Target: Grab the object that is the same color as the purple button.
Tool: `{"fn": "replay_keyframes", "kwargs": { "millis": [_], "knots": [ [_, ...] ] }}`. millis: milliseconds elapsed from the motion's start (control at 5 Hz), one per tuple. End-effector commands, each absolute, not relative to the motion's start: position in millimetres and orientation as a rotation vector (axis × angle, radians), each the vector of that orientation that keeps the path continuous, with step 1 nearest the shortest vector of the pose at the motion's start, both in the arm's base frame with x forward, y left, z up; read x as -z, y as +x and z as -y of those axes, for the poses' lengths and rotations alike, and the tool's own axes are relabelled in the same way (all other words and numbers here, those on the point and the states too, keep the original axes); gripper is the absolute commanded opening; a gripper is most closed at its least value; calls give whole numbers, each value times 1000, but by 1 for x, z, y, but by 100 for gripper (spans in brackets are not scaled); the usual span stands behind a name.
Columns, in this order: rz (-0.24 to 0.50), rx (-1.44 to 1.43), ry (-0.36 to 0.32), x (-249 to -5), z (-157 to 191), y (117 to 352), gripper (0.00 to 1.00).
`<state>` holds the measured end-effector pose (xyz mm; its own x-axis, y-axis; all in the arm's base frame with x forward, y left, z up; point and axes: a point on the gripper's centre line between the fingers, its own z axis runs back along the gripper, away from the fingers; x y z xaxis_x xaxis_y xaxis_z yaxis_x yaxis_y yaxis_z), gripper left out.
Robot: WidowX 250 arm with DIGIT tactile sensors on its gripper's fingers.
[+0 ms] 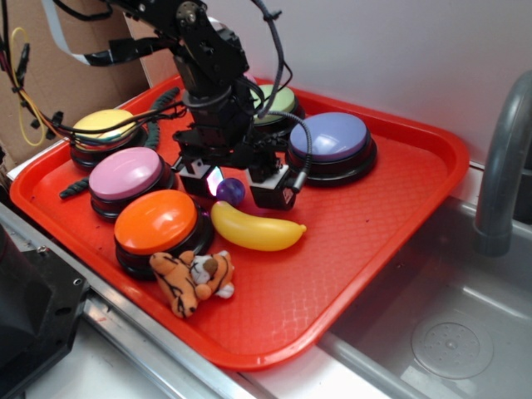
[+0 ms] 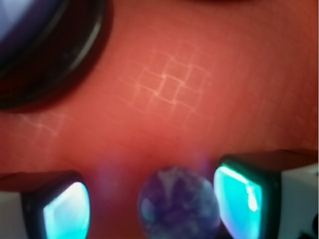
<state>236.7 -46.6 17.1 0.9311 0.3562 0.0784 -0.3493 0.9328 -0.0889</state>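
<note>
Wrist view: spread tool astride small purple ball on red tray, no legible writing anywhere.

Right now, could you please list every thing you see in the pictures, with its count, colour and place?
tray: one, red, beside the sink
buttons: five; purple button far right, green behind the arm, yellow far left, pink, orange nearest
ball: one, small, dark purple, on the tray between the gripper fingers
banana: one, yellow, just in front of the ball
tiger toy: one, orange plush, near the tray's front edge
sink: one, metal, right side, with a grey faucet
gripper: one, black, open around the ball
</note>
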Motion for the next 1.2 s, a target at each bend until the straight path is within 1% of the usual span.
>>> {"fn": "replay_keyframes", "kwargs": {
  "millis": [0, 200, 400, 600, 800, 1000],
  "knots": [
    [117, -378, -75, -18, 46, 238, 0],
    [103, -284, -133, -27, 38, 234, 0],
    [102, -293, -44, -69, 25, 225, 0],
    [99, -308, 24, -113, 28, 229, 0],
    [98, -323, 28, -158, 34, 241, 0],
    [119, -304, 29, -183, 40, 251, 0]
  ]
}}
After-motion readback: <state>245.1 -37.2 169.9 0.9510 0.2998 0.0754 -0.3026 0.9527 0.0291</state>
